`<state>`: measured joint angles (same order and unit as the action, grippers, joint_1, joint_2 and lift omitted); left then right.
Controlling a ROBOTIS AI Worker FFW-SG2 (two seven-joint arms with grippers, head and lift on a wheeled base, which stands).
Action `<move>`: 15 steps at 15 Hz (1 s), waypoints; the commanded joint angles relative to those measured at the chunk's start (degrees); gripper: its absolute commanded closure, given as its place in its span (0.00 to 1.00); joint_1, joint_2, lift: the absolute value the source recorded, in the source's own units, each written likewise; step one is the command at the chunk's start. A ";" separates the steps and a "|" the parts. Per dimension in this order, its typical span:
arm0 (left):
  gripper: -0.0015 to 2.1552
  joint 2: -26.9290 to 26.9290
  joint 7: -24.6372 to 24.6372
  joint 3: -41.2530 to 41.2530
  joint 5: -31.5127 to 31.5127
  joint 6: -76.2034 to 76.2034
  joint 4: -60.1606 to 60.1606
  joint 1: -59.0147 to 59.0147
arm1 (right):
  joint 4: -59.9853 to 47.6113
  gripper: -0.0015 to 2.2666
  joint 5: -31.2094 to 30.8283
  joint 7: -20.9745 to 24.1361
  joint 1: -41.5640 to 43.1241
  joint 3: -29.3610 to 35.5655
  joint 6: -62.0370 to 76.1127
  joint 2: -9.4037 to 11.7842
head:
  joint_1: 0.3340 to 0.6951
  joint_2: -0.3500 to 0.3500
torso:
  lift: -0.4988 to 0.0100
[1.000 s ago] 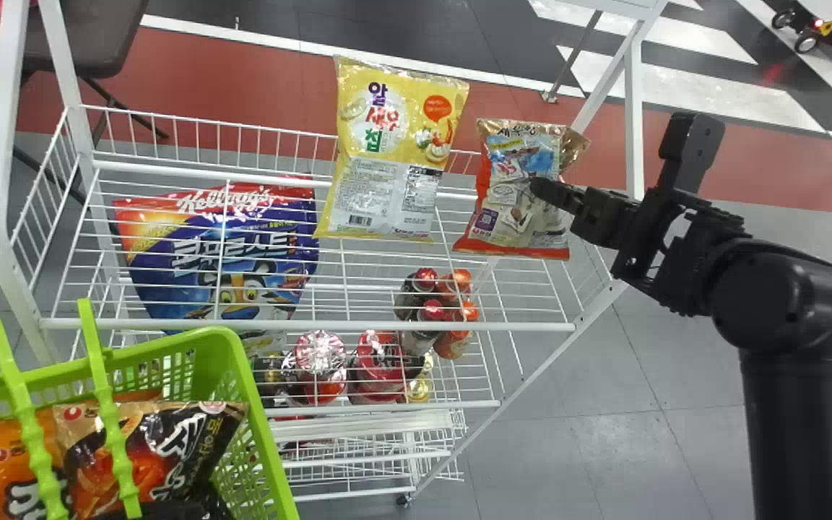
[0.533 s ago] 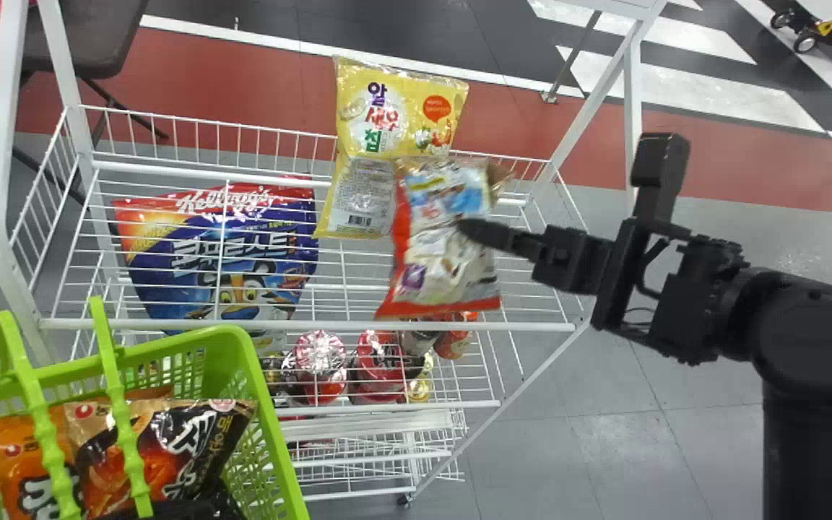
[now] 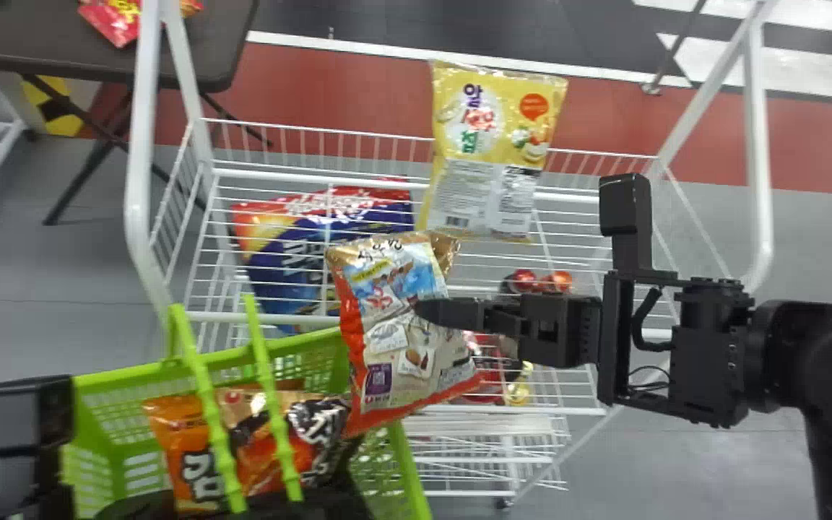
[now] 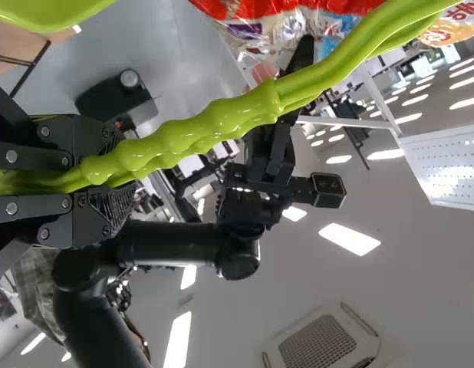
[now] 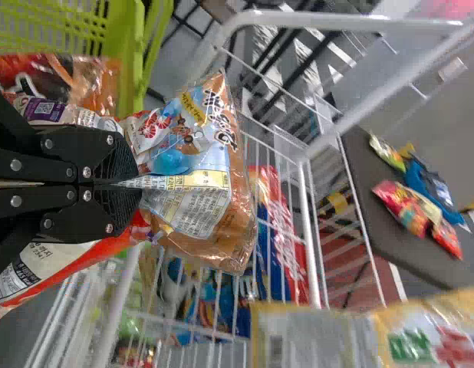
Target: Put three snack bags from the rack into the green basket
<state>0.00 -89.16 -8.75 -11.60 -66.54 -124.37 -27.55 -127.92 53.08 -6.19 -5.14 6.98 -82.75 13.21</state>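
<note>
Red-edged bag (image 3: 387, 325), earlier overlapping yellow bag (image 3: 492, 155), now at green basket (image 3: 407, 473); right jaws (image 3: 427, 311) closed tight on it, left jaws (image 3: 271, 505) closed around handles (image 3: 214, 415).

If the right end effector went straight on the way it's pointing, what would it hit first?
Past the snack bag it grips, probably the rack's white post, though depth is unclear.
</note>
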 commanded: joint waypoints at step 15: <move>1.00 -0.15 1.53 -0.13 -2.38 1.71 1.33 2.24 | 3.47 0.61 5.98 1.71 -4.88 -6.28 -7.04 -2.23 | 1.00 0.58 | 0.98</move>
<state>0.00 -87.58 -8.46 -13.76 -64.68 -122.92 -25.31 -124.53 58.74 -4.00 -9.37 0.19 -89.83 10.62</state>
